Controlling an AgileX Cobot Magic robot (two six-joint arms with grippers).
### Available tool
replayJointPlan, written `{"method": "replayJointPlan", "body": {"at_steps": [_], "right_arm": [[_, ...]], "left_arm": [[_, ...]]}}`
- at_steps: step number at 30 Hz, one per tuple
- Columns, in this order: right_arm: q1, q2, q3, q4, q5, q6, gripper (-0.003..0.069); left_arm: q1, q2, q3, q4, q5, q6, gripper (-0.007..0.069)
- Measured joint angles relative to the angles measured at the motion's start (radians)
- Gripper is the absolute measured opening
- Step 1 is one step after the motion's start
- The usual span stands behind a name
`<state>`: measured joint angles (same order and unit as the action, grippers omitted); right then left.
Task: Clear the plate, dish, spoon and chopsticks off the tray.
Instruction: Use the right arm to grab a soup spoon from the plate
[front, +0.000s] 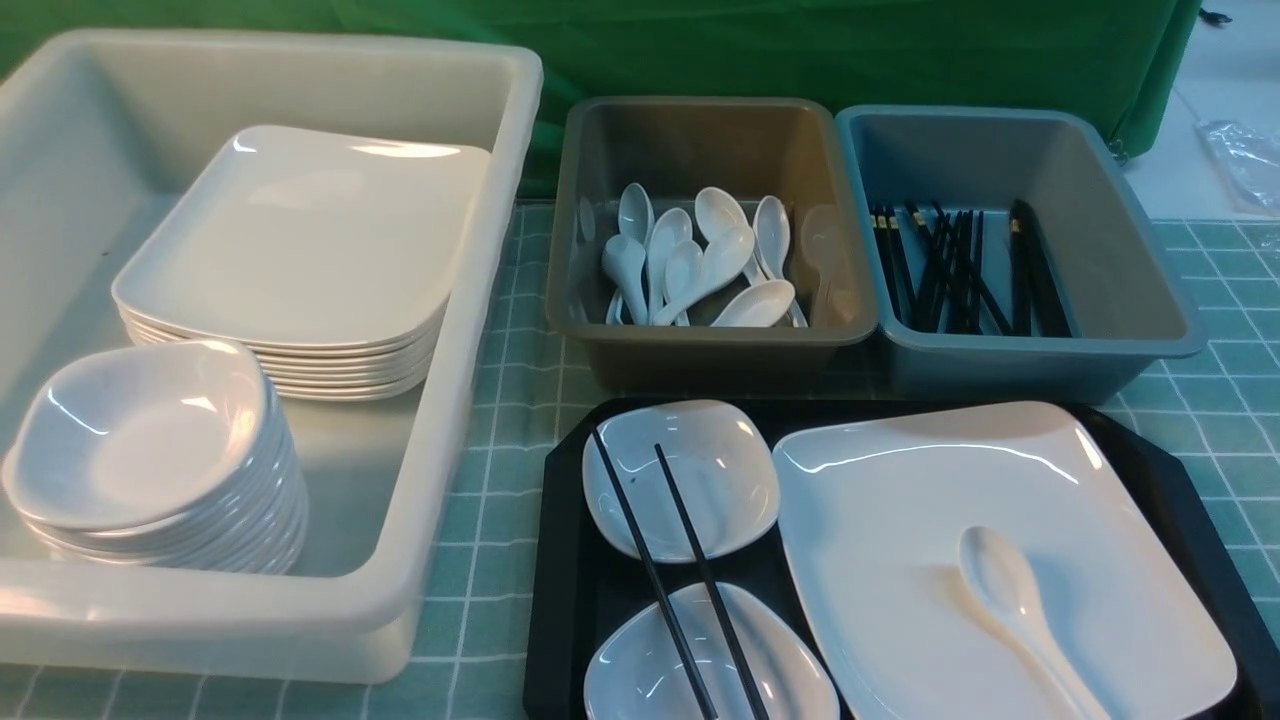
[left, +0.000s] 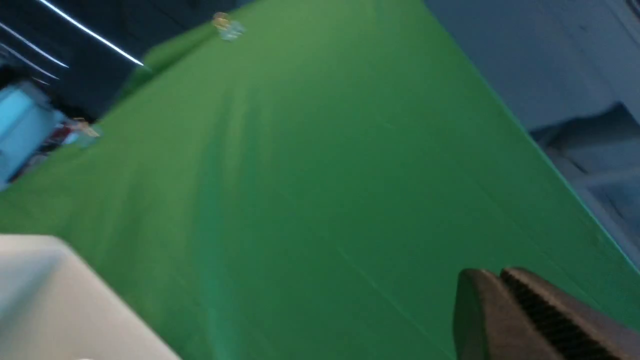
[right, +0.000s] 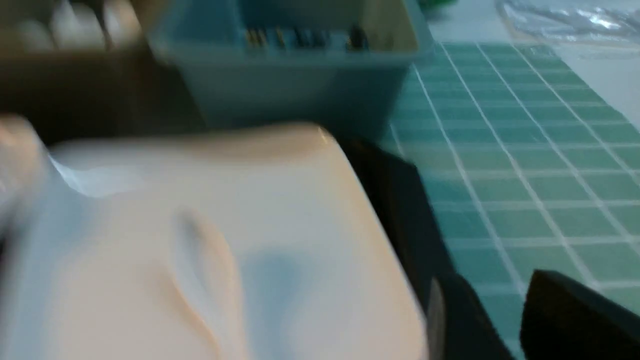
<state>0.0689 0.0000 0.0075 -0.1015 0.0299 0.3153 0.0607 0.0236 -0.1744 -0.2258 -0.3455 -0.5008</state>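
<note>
The spoon (front: 1012, 595) sits on the plate (front: 890, 520), in the right half of the tray (front: 1195, 515), bowl away, handle slanting back towards the robot, so the right arm is clearly nearer. The right pincer (right: 555, 320) hangs near that plate's right edge, partly open. The left pincer (left: 500, 277) is pinched closed and empty, facing the green backdrop (left: 300, 175).

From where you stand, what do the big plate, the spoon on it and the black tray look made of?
The plate and spoon: glossy white with sharp light streaks, so glazed ceramic or melamine; I cannot tell which. The tray: dull black, probably plastic.
</note>
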Motion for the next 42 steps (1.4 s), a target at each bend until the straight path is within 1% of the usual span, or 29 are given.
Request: {"method": "replayJointPlan", "body": {"at_steps": [2,3,6,7,8,9,10,11,12,13,14,16,17,18,19,20,23,25,26,29,32,33,34,35,37,39,42], "right_arm": [[0.000,0.000,0.000,0.042,-0.121,0.095,0.0241],[0.000,0.000,0.000,0.044,-0.132,0.101,0.0241],[0.000,0.000,0.000,0.064,-0.267,0.147,0.0241],[0.000,0.000,0.000,0.066,-0.291,0.150,0.0241],[0.000,0.000,0.000,0.068,-0.325,0.156,0.0241],[0.000,0.000,0.000,0.069,-0.343,0.160,0.0241],[0.000,0.000,0.000,0.069,-0.346,0.160,0.0241],[0.000,0.000,0.000,0.070,-0.375,0.164,0.0241],[0.000,0.000,0.000,0.070,-0.447,0.172,0.0239],[0.000,0.000,0.000,0.070,-0.465,0.174,0.0236],[0.004,0.005,-0.013,0.070,-0.479,0.187,0.0213],[0.020,0.039,-0.117,0.032,-0.311,0.197,0.0146],[0.039,0.077,-0.206,-0.001,-0.192,0.194,0.0095],[0.064,0.120,-0.288,-0.030,-0.036,0.171,0.0056],[0.082,0.172,-0.373,-0.045,0.072,0.143,0.0041],[0.108,0.234,-0.457,-0.056,0.209,0.105,0.0030],[0.178,0.407,-0.641,-0.068,0.511,0.035,0.0019],[0.257,0.600,-0.791,-0.074,0.768,-0.024,0.0018],[0.280,0.657,-0.824,-0.074,0.831,-0.048,0.0018],[0.341,0.794,-0.881,-0.076,0.901,-0.083,0.0018],[0.394,0.933,-0.899,-0.076,0.917,-0.103,0.0029],[0.415,1.006,-0.901,-0.076,0.921,-0.113,0.0047],[0.426,1.070,-0.901,-0.076,0.925,-0.122,0.0082],[0.430,1.091,-0.901,-0.075,0.926,-0.123,0.0095],[0.435,1.205,-0.901,-0.075,0.926,-0.129,0.0184],[0.435,1.278,-0.901,-0.081,0.920,-0.144,0.0264],[0.430,1.358,-0.901,-0.084,0.899,-0.149,0.0307]], "left_arm": [[0.000,0.052,-0.116,0.063,0.147,-0.004,0.0017],[0.000,0.066,-0.143,0.080,0.181,-0.004,0.0017],[0.000,0.204,-0.344,0.185,0.455,0.005,0.0017],[0.000,0.236,-0.393,0.197,0.512,0.025,0.0017],[0.000,0.329,-0.482,0.201,0.666,0.088,0.0017],[0.000,0.409,-0.538,0.182,0.794,0.151,0.0017],[0.000,0.409,-0.547,0.176,0.794,0.162,0.0017],[0.000,0.465,-0.578,0.152,0.880,0.207,0.0017],[0.000,0.559,-0.628,0.068,1.002,0.330,0.0017],[0.000,0.569,-0.632,0.056,1.013,0.330,0.0017],[0.000,0.625,-0.647,-0.017,1.071,0.430,0.0017],[0.000,0.718,-0.651,-0.157,1.154,0.569,0.0017],[0.000,0.762,-0.652,-0.225,1.187,0.640,0.0017],[0.000,0.796,-0.653,-0.273,1.209,0.693,0.0017],[0.000,0.824,-0.655,-0.321,1.221,0.747,0.0011],[0.000,0.847,-0.656,-0.346,1.228,0.772,0.0007],[0.000,0.883,-0.657,-0.381,1.237,0.809,0.0003],[0.000,0.904,-0.657,-0.380,1.256,0.815,0.0001],[-0.001,0.907,-0.658,-0.372,1.265,0.810,0.0000],[-0.012,0.914,-0.658,-0.318,1.299,0.772,0.0001],[-0.045,0.914,-0.658,-0.226,1.325,0.711,0.0001],[-0.079,0.914,-0.658,-0.165,1.346,0.673,0.0000],[-0.121,0.914,-0.658,-0.111,1.367,0.632,0.0000],[-0.127,0.914,-0.658,-0.095,1.374,0.626,0.0000],[-0.212,0.914,-0.658,-0.012,1.420,0.566,0.0000],[-0.280,0.914,-0.658,0.033,1.450,0.522,0.0000],[-0.374,0.914,-0.659,0.061,1.482,0.453,0.0000]]}}
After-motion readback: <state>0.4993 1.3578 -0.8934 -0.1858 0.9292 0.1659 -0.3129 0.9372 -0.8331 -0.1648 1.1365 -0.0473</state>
